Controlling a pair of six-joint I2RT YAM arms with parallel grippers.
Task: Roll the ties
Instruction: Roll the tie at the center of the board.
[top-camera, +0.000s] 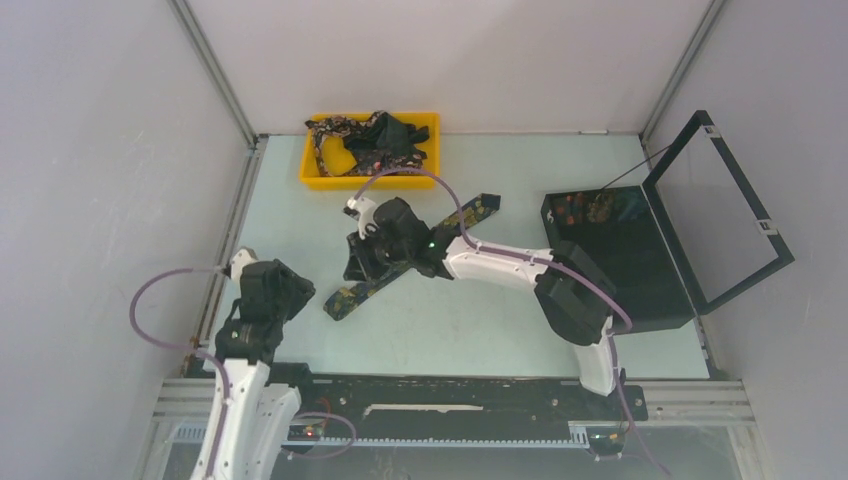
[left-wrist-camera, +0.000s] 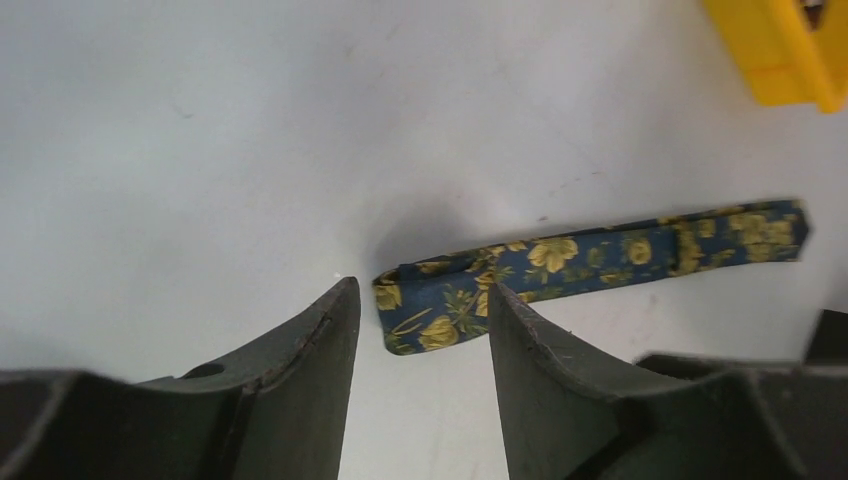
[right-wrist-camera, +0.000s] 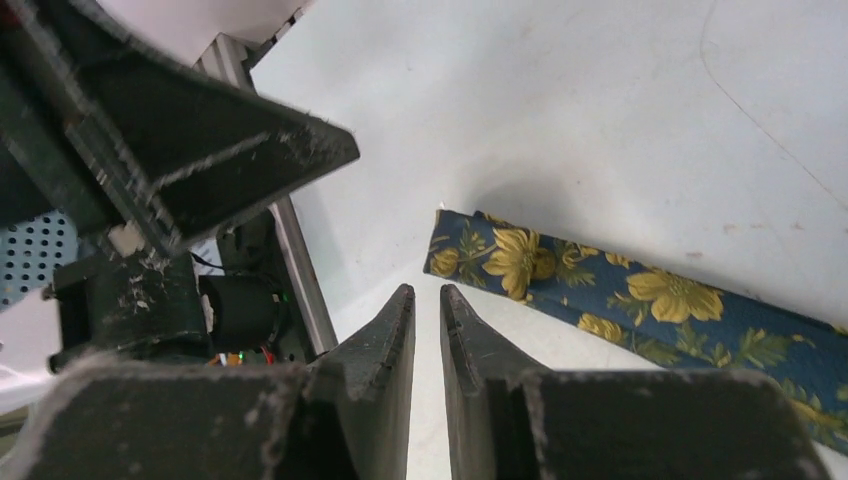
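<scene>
One dark navy tie (top-camera: 472, 213) with yellow flowers lies flat and diagonal on the table, from near left to far right. Its near end (left-wrist-camera: 430, 310) lies just beyond and between my left gripper's (left-wrist-camera: 420, 284) open, empty fingertips. In the top view the left gripper (top-camera: 290, 290) sits just left of that end. My right gripper (top-camera: 362, 262) hovers over the tie's near half. In its wrist view the jaws (right-wrist-camera: 425, 290) stand almost together with nothing between them, just short of the tie's end (right-wrist-camera: 500, 255). More ties (top-camera: 375, 140) lie heaped in the yellow tray (top-camera: 380, 182).
The yellow tray stands at the back centre; its corner shows in the left wrist view (left-wrist-camera: 780, 50). A black hinged box (top-camera: 640, 270) with its lid raised stands at the right, with small patterned items at its back (top-camera: 585, 208). A metal frame rail (right-wrist-camera: 300, 280) runs along the table's left edge.
</scene>
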